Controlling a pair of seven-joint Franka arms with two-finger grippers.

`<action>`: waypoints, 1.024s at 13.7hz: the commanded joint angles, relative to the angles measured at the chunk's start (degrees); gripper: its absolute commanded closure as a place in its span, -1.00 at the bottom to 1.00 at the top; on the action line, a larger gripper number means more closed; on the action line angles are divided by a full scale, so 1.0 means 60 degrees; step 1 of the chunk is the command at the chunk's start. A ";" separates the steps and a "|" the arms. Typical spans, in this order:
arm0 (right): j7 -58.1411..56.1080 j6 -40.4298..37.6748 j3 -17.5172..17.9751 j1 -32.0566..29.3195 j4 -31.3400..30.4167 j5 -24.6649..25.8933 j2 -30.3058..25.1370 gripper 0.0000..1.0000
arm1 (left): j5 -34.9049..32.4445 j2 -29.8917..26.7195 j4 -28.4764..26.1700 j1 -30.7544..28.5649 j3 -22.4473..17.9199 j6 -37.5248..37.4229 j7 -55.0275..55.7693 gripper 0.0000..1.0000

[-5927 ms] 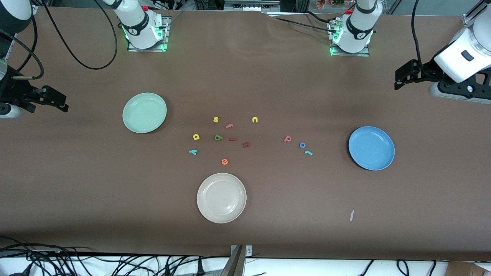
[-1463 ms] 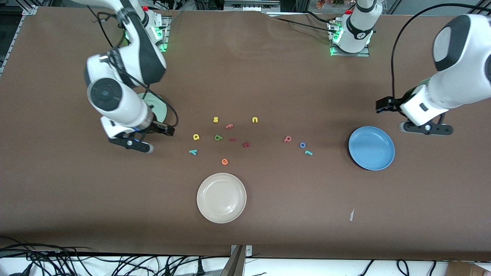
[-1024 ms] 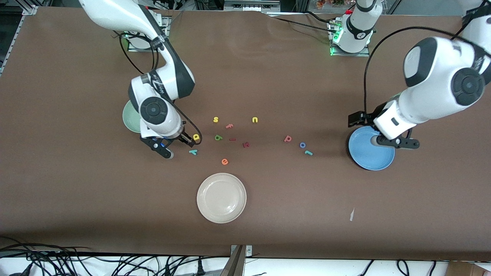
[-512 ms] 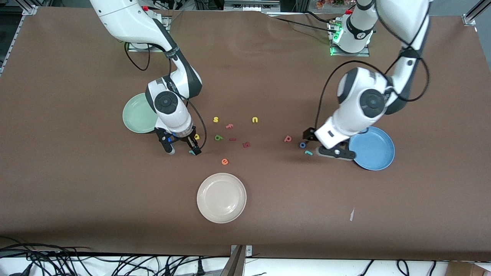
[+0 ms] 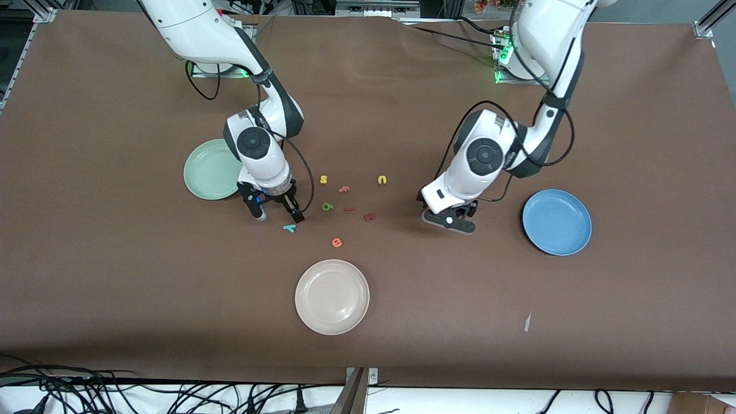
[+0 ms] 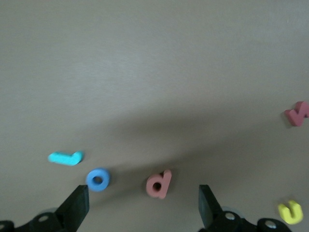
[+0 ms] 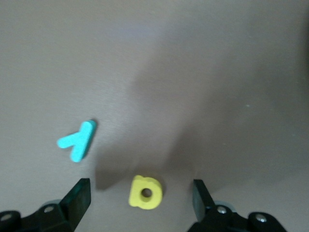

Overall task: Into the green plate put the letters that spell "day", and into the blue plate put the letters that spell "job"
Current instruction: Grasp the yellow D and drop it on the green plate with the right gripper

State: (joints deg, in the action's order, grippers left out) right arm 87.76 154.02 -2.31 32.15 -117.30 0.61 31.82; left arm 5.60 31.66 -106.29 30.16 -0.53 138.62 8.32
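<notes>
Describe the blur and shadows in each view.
Front view: sharp, evenly lit, faint sheen on the white plate. Left wrist view: soft, a broad shadow lying around the pink "p". Right wrist view: soft too, the shadow falling around the yellow "d".

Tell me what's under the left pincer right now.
The open left pincer hangs over the pinkish-red p, which lies between its fingers on the table. The blue o and teal j lie beside it. In the front view the arm covers all three.

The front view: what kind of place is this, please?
Probably a robotics lab. Two arm bases are bolted to a brown table, loose cables lie along its edge, and foam letters and plates are laid out as in a test.
</notes>
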 commanded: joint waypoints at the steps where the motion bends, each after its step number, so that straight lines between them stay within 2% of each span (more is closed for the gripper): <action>1: 0.0183 0.0052 -0.0054 0.0150 -0.0445 0.0133 -0.0338 -0.58 | -0.0727 0.0392 0.0107 0.0085 -0.0132 0.0435 -0.0039 -1.00; 3: 0.0124 0.0038 -0.0054 0.0165 -0.0431 0.0148 -0.0323 0.15 | -0.0977 0.0568 0.0107 0.0085 -0.0118 0.0597 -0.0025 -1.00; 5: 0.0110 0.0038 -0.0054 0.0165 -0.0416 0.0148 -0.0338 0.64 | -0.0993 0.0758 0.0107 0.0216 -0.0118 0.0598 -0.0011 -1.00; 6: 0.0066 0.0023 -0.0069 0.0165 -0.0401 0.0148 -0.0352 0.83 | -0.0978 0.0817 0.0122 0.0318 -0.0118 0.0598 0.0004 -1.00; 7: 0.0022 0.0008 -0.0069 0.0165 -0.0372 0.0148 -0.0454 0.90 | -0.0964 0.0876 0.0122 0.0348 -0.0118 0.0598 0.0005 -1.00; 9: -0.0153 -0.0690 -0.0112 0.0165 -0.0270 0.0148 -0.0906 0.91 | -0.0920 0.0906 0.0107 0.0349 -0.0118 0.0598 0.0005 -1.00; 11: -0.1086 -0.2195 -0.0287 0.0150 0.0066 0.0148 -0.1405 0.91 | -0.0905 0.0920 0.0107 0.0349 -0.0118 0.0598 0.0019 -1.00; 14: -0.2800 -0.4249 -0.1032 0.0150 0.0258 0.0162 -0.1976 0.90 | -0.0890 0.0993 0.0093 0.0349 -0.0118 0.0598 0.0019 -1.00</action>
State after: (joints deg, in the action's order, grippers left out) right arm 76.62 134.25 -5.44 32.62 -115.20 0.85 22.95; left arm 1.40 37.00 -106.24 31.82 -0.73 141.82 8.09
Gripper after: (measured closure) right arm 0.722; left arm 0.000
